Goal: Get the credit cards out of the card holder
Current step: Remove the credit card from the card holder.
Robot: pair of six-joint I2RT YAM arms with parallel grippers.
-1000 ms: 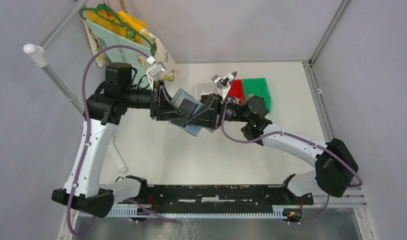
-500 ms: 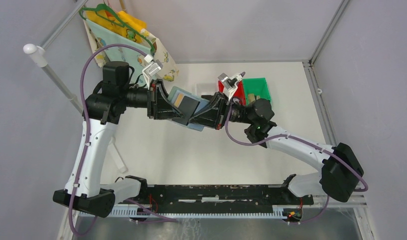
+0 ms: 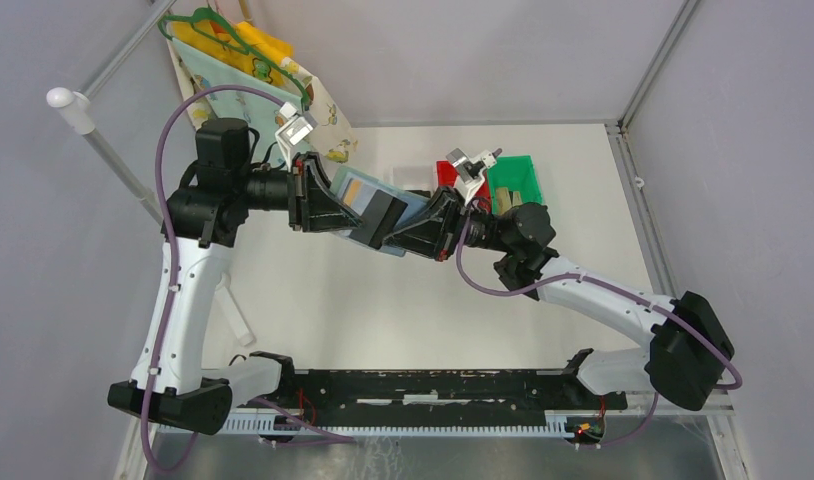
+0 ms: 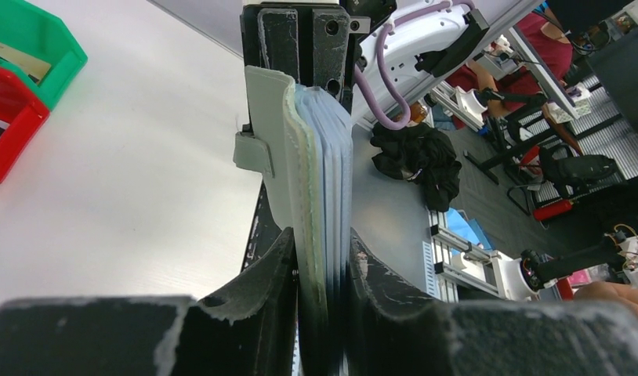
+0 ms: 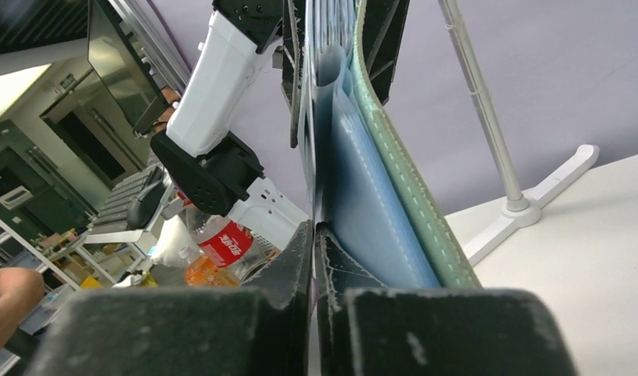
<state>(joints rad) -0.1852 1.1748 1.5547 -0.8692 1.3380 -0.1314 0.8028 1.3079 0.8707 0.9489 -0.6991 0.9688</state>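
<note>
The grey-blue card holder [image 3: 358, 195] hangs in the air between both arms, with a tan credit card [image 3: 354, 189] showing in a clear pocket. My left gripper [image 3: 328, 205] is shut on the holder's whole thickness; in the left wrist view both jaws press the cover and pocket leaves [image 4: 322, 196]. My right gripper [image 3: 423, 232] is shut on a thin dark credit card [image 3: 387, 215] at the holder's right end. In the right wrist view that thin edge [image 5: 312, 223] sits in the jaws beside the blue pockets [image 5: 367, 196].
A red bin [image 3: 446, 176] and a green bin [image 3: 513, 182] stand at the back right, behind the right wrist. A hanger with a patterned bag [image 3: 253, 60] hangs at the back left beside a white pole [image 3: 78, 110].
The left gripper has drawn up with the holder and closed tighter on it. The right arm has shifted right, and the dark card shows further out of the holder.
</note>
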